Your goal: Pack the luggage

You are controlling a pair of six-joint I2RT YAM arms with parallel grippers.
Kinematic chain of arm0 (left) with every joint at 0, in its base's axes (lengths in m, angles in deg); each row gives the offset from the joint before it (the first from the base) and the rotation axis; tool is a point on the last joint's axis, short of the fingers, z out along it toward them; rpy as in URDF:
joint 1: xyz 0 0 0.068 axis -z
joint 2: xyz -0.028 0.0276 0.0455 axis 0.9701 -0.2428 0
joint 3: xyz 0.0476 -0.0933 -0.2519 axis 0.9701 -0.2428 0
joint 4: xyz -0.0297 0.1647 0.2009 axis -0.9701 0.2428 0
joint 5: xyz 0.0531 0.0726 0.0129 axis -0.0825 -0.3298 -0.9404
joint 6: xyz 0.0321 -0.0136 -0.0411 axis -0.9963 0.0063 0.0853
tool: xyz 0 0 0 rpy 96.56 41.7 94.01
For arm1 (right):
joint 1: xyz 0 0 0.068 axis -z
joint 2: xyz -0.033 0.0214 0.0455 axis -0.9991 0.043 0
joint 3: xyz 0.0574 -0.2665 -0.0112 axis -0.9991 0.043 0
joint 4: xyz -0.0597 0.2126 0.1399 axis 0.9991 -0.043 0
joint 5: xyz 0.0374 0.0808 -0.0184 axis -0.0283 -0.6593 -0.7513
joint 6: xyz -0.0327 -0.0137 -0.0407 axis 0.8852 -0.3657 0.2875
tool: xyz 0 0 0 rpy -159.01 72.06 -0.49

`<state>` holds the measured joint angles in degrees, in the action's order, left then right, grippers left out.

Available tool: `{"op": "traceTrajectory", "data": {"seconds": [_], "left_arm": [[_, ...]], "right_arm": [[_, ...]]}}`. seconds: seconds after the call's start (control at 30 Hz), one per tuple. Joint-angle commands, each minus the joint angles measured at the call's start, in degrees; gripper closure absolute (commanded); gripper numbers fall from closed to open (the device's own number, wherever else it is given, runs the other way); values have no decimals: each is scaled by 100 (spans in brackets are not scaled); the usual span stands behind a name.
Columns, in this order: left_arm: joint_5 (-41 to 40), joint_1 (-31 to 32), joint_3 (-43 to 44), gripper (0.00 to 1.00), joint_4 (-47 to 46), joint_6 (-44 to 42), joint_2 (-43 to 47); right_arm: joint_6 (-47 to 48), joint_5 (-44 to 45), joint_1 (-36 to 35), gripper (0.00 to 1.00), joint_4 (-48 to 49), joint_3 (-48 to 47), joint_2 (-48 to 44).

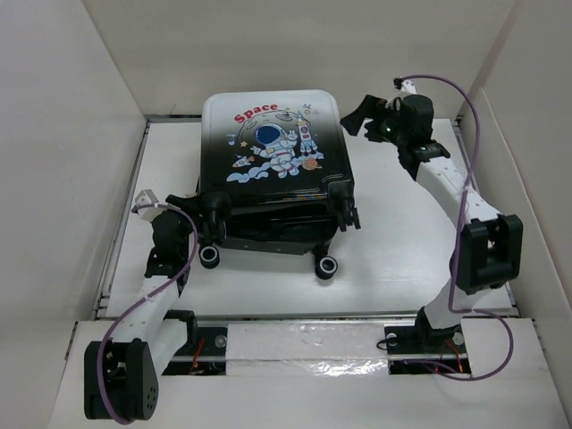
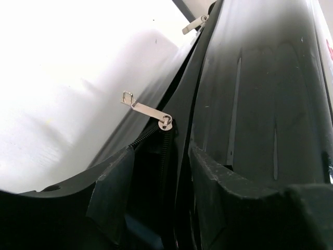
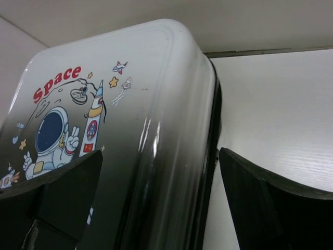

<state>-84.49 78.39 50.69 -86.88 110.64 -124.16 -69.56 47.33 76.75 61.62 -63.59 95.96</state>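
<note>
The luggage (image 1: 273, 156) lies flat in the middle of the table, astronaut and red "Space" print facing up, wheels (image 1: 210, 256) towards the arms. Its lid sits down on the lower shell. My left gripper (image 1: 192, 205) is at the near left corner by the wheels. In the left wrist view this gripper (image 2: 161, 151) stands partly open, its fingers on either side of the zip seam, with a silver zip pull (image 2: 151, 111) just beyond them. My right gripper (image 1: 359, 117) hangs by the far right corner. It (image 3: 160, 153) is wide open, straddling the luggage (image 3: 130, 104) edge and holding nothing.
The white table (image 1: 402, 241) is boxed in by pale walls (image 1: 63, 134) on the left, back and right. A metal rail (image 1: 125, 214) runs along the table's left edge. A second zip pull (image 2: 195, 24) lies farther along the seam.
</note>
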Motion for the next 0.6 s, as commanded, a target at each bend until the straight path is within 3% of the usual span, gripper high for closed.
{"op": "traceTrajectory", "data": {"seconds": [0.0, 0.13, 0.33, 0.43, 0.5, 0.57], "left_arm": [[147, 73, -209, 55, 294, -307, -169], [136, -68, -193, 73, 319, -518, -265], [190, -68, -271, 79, 855, -493, -328], [-248, -7, -315, 71, 1302, -326, 207], [-767, 151, -298, 54, 1576, -89, 603], [-1039, 213, -254, 46, 1954, 87, 840]], "right_arm": [[-148, -356, -335, 0, 13, -522, 412], [-201, -136, -582, 0, 83, -505, 641], [27, 75, -697, 0, -269, -602, 818], [142, 76, -697, 0, -243, -480, 695], [203, 93, -697, 0, -234, -435, 624], [265, 111, -697, 0, -243, -382, 519]]}}
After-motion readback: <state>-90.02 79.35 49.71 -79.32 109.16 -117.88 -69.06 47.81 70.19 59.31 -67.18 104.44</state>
